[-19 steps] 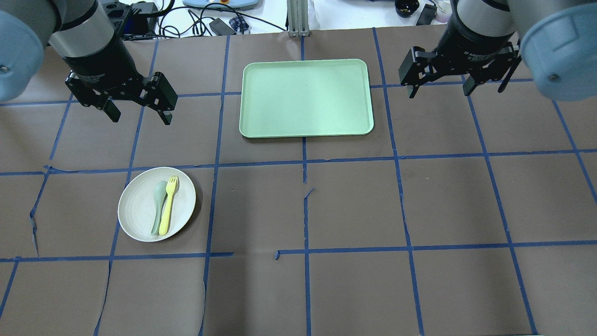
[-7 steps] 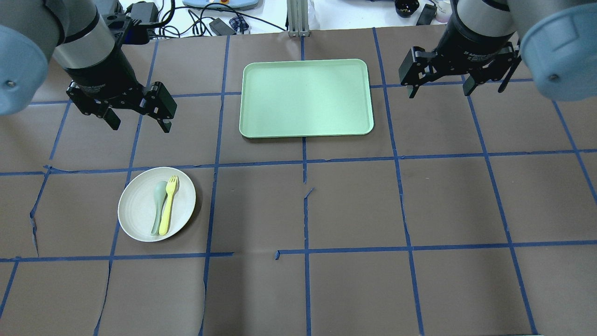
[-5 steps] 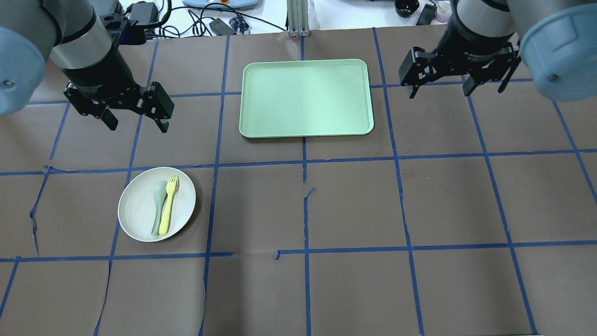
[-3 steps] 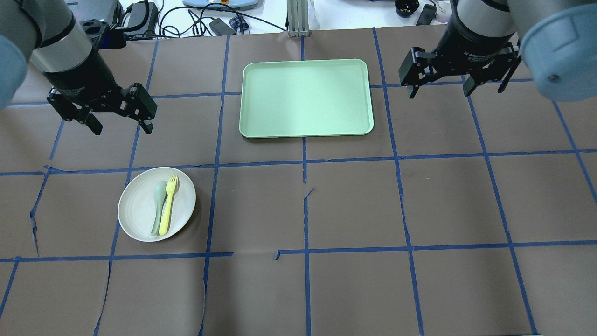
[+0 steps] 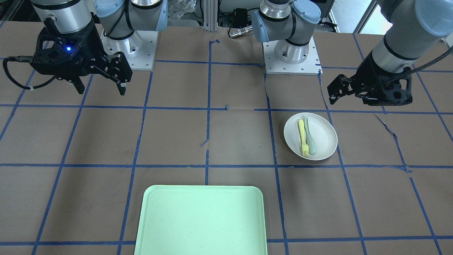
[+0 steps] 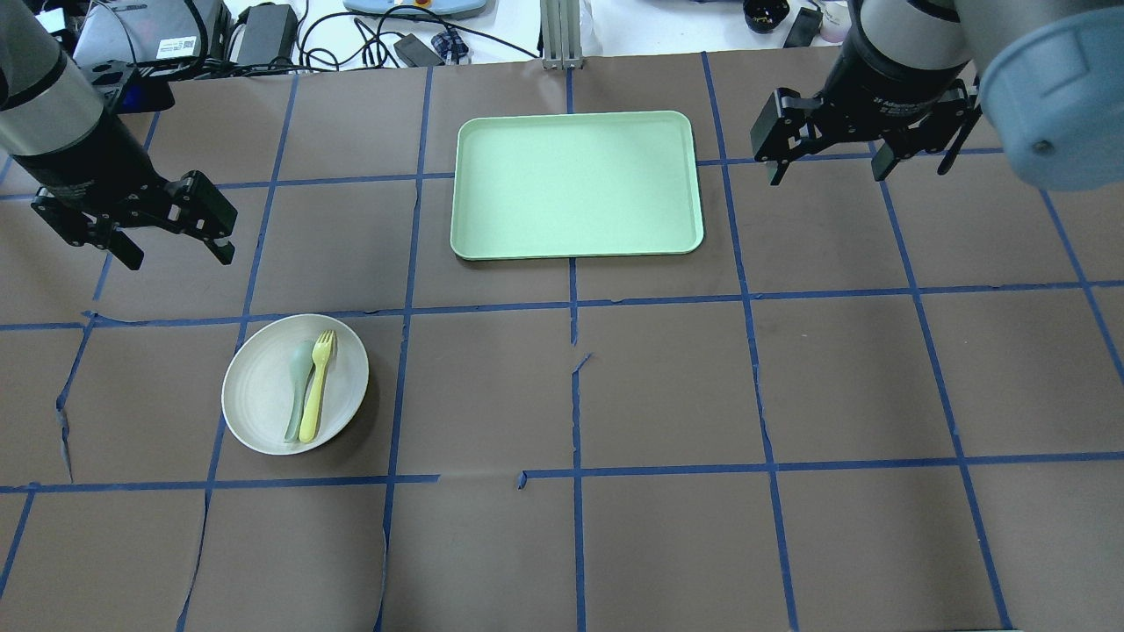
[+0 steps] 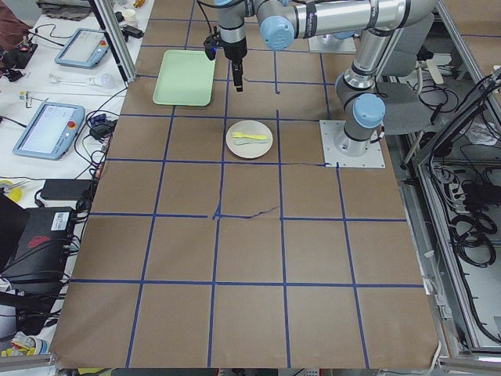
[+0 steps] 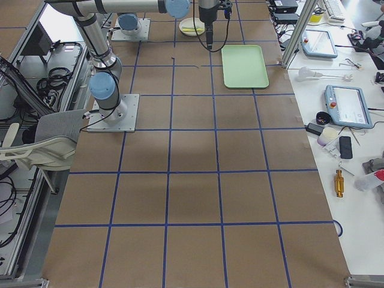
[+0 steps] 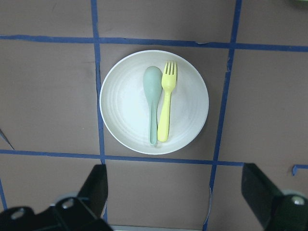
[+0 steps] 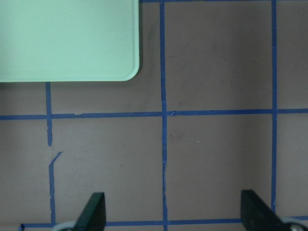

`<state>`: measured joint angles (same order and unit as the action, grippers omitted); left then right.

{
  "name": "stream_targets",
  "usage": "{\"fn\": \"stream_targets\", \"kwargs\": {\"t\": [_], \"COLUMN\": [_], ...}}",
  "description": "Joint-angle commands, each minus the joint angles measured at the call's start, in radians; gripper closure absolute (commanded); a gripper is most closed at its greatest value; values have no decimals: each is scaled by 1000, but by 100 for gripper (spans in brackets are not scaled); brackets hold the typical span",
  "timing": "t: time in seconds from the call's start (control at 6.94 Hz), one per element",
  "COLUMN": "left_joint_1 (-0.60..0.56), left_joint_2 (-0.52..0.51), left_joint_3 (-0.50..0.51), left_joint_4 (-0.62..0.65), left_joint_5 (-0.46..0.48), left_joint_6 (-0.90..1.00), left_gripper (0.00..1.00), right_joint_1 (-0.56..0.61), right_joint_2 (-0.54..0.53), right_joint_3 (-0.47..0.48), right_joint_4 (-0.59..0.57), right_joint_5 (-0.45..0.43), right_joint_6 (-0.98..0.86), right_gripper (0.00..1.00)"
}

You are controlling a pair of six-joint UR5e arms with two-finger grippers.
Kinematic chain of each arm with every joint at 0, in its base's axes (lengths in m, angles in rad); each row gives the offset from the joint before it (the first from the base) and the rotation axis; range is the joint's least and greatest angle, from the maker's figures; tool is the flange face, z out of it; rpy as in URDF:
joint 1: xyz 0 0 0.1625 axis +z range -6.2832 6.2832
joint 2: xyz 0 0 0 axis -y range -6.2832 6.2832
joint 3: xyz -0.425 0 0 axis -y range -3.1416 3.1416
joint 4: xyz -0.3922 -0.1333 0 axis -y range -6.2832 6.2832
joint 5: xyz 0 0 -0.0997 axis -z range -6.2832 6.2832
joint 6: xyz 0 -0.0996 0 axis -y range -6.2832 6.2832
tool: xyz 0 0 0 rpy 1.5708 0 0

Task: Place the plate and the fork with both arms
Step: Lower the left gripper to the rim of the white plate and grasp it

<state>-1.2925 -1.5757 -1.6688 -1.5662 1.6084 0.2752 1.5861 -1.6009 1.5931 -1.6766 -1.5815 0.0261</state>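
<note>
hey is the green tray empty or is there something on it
Empty. The tray shows a bare surface in the overhead view; the plate, carrying the fork and spoon, sits on the table apart from it.

A robotics lab: a brown-papered tabletop (image 6: 667, 377) gridded with blue tape (image 6: 577, 474), arm bases (image 5: 291, 53) bolted down, teach pendants (image 7: 45, 129) and tangled cables (image 6: 369, 39) on benches beyond the left pincer (image 6: 179, 259).

Bright, even light; sharp, soft shadows
</note>
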Motion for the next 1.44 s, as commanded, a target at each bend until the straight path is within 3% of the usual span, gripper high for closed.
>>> {"fn": "stream_targets", "kwargs": {"t": [0.0, 0.29, 0.72, 1.01, 1.3], "left_joint_1": [132, 270, 286, 283, 282], "left_joint_2": [-23, -65, -200, -275, -302], "left_joint_3": [-99, -210, -321, -319, -318], "left_joint_4": [149, 236, 380, 382, 371], "left_joint_5": [-8, -134, -134, -145, -145], "left_joint_6": [219, 300, 292, 291, 286], "left_gripper": [0, 0, 0, 25, 39], "right_joint_1": [0, 0, 0, 0, 0], "right_joint_2": [-1, -1, -1, -1, -1], "right_joint_3": [1, 1, -1, 1, 1], "right_joint_4": [0, 0, 0, 0, 0], "right_joint_5": [0, -5, -6, -8, -8], "right_joint_6": [-2, 0, 0, -3, -2], "right_gripper": [0, 0, 0, 0, 0]}}
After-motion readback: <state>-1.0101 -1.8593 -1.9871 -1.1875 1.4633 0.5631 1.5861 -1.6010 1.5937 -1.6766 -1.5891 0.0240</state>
